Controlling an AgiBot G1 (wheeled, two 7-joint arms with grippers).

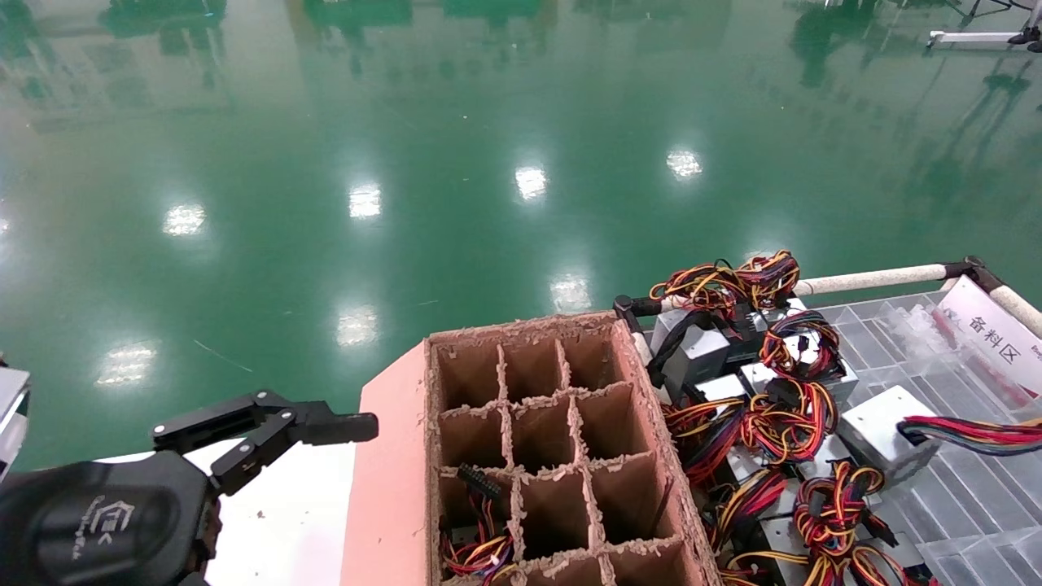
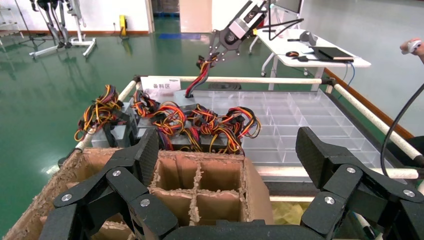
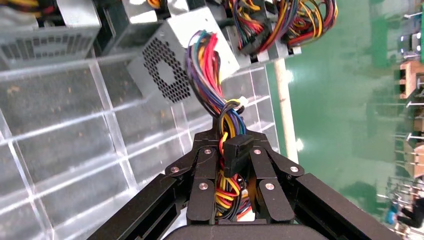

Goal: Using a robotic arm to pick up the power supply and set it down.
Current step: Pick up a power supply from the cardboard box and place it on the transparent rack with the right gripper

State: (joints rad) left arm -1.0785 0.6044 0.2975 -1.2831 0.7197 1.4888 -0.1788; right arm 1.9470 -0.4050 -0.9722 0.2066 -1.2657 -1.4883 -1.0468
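The power supply (image 3: 170, 60) is a silver-grey box with a round honeycomb vent, lying tilted on the clear divided tray (image 3: 75, 145). In the head view the power supply (image 1: 875, 423) sits right of the pile, and its loose wire bundle (image 1: 977, 433) runs off the right edge. My right gripper (image 3: 231, 132) is shut on that wire bundle (image 3: 210, 75), with a black connector between its fingers. I cannot tell if the box is off the tray. My left gripper (image 1: 342, 423) hangs open and holds nothing, left of the cardboard box (image 1: 391, 488). The left wrist view shows the left gripper (image 2: 225, 150) facing that box.
The cardboard box has divider cells (image 1: 529, 423); one near cell holds wires (image 1: 476, 545). Several other grey supplies with coiled wires (image 1: 765, 391) are piled between box and tray. A padded rail (image 1: 871, 279) and a white sign (image 1: 993, 334) border the tray.
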